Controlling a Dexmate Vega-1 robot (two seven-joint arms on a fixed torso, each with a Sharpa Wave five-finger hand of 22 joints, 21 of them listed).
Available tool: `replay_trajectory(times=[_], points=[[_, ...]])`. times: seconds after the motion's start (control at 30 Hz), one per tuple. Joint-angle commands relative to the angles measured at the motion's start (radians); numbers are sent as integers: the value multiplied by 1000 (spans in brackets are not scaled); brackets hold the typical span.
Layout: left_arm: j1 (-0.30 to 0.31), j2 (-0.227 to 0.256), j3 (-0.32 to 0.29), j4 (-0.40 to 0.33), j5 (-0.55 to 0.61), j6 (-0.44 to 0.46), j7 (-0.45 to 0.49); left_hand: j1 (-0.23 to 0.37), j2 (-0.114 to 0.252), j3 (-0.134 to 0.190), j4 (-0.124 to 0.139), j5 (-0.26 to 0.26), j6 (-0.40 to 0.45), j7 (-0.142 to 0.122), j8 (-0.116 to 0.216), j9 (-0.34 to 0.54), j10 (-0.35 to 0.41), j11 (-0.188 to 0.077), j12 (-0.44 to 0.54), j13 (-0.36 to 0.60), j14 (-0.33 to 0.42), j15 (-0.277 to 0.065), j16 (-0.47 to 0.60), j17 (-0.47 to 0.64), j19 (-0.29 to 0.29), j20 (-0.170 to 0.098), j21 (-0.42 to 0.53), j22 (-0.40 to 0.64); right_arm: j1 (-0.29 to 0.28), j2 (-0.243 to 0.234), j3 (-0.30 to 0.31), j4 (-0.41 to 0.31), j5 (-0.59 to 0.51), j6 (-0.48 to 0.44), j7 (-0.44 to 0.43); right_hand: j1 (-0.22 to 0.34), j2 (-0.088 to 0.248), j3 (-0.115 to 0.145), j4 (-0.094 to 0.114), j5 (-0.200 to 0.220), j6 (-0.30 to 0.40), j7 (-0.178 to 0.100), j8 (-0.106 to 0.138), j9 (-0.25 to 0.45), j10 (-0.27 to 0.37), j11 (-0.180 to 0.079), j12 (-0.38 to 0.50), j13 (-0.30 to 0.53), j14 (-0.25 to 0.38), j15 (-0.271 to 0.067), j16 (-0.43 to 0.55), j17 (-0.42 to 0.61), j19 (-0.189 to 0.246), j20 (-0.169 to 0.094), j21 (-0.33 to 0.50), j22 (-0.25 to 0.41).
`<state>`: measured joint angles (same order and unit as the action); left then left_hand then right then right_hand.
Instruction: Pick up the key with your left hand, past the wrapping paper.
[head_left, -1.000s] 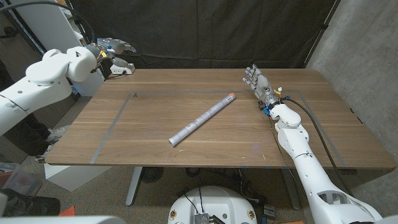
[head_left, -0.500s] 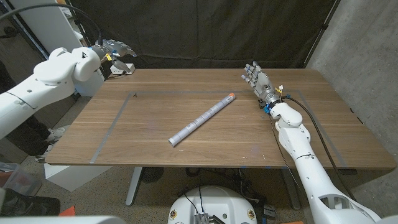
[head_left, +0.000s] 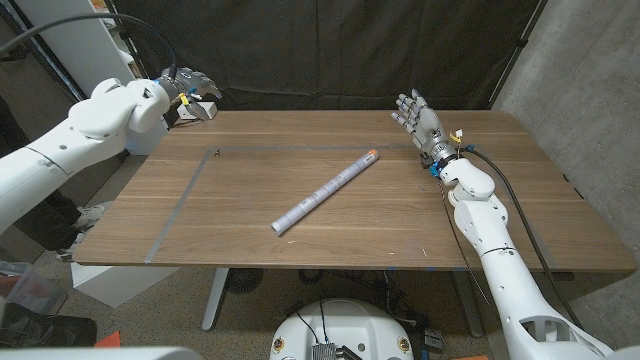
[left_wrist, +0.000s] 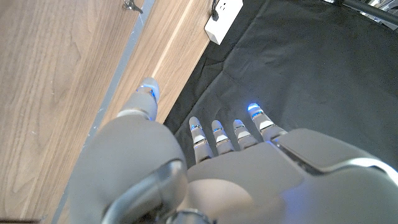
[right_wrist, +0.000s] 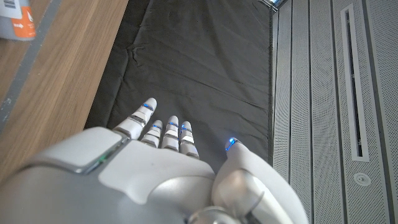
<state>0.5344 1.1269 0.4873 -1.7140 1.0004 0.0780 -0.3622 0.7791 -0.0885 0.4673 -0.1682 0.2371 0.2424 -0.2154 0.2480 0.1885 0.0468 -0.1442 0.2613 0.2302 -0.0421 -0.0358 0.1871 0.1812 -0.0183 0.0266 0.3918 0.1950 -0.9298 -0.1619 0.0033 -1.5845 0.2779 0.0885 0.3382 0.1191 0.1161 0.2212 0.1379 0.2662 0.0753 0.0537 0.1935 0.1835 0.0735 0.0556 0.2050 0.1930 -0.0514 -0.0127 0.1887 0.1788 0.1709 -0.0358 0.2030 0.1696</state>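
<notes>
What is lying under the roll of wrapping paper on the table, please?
Under the wrapping paper only the bare wooden table shows, with a grey tape line passing near its orange end. The strip directly beneath the roll is covered. The key lies apart, near the far left tape corner.

I have the roll of wrapping paper (head_left: 325, 191) lying on the table (head_left: 400, 235) near its middle, set on a slant: one end points toward the far right corner, the other toward the near edge. The key (head_left: 218, 153) sits on the table toward the far left corner, well apart from the roll and beyond it on the left. My left hand (head_left: 190, 86) hangs past the far left corner, off the table's edge, behind and left of the key. My right hand (head_left: 421, 117) is at the far edge right of centre, behind and right of the roll's far end, and apart from it.
</notes>
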Motion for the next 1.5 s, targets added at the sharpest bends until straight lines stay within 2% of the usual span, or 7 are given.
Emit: replay_trajectory(times=[0.03, 0.7, 1.1, 1.33, 1.5], points=[[-19, -22, 46, 57, 77, -35, 2, 20, 3, -4, -2, 5, 21, -1, 7, 3, 6, -9, 0, 3, -14, -19, -1, 1, 2, -3, -3, 3, 4, -1, 12, -23, 9, -26, 5, -7, 15, 8, 0, -2, 9, -1, 5, 2, 9, 7, 3, 2, 3, 0, 4, 4, 10, -1, 1, 5], [-63, -52, 116, 150, 189, -45, 25, 71, 17, -10, 1, 5, 89, -2, 25, 4, 19, -13, 2, 2, -13, -26, 1, -1, 11, -6, -6, 1, 12, 13, 23, -10, 5, -11, -7, -9, 13, 8, 0, -4, 14, -1, 6, 2, 12, 4, 3, 2, 7, -1, 4, 4, 12, 0, 0, 5], [-105, -83, 184, 246, 281, -33, 123, 99, 28, -14, 3, 4, 108, -5, 25, 5, 18, -12, 0, 2, -17, -31, 1, -2, 5, 1, -12, 2, 26, 11, 21, 15, -7, -11, -10, -11, 13, 9, 0, -5, 16, 0, 5, 2, 12, 4, 2, 2, 7, -1, 3, 4, 13, 0, 0, 5], [-135, -113, 225, 327, 318, -5, 190, 112, 32, -17, 4, 2, 108, -6, 21, 5, 22, -12, 1, 2, -14, -34, 2, -2, 8, 3, -12, 2, 43, 12, 16, 40, -18, -12, -12, -11, 13, 9, 0, -6, 17, -1, 5, 2, 12, 5, 1, 2, 8, -1, 3, 4, 13, -1, -1, 5], [-157, -137, 244, 392, 296, 9, 235, 118, 33, -21, 5, 1, 105, -5, 17, 5, 24, -13, 1, 2, -12, -36, 3, -3, 10, 4, -12, 3, 59, 13, 9, 61, -29, -12, -14, -12, 12, 10, 0, -6, 17, -1, 4, 2, 12, 5, 1, 2, 8, -1, 3, 4, 13, -1, -1, 5]])
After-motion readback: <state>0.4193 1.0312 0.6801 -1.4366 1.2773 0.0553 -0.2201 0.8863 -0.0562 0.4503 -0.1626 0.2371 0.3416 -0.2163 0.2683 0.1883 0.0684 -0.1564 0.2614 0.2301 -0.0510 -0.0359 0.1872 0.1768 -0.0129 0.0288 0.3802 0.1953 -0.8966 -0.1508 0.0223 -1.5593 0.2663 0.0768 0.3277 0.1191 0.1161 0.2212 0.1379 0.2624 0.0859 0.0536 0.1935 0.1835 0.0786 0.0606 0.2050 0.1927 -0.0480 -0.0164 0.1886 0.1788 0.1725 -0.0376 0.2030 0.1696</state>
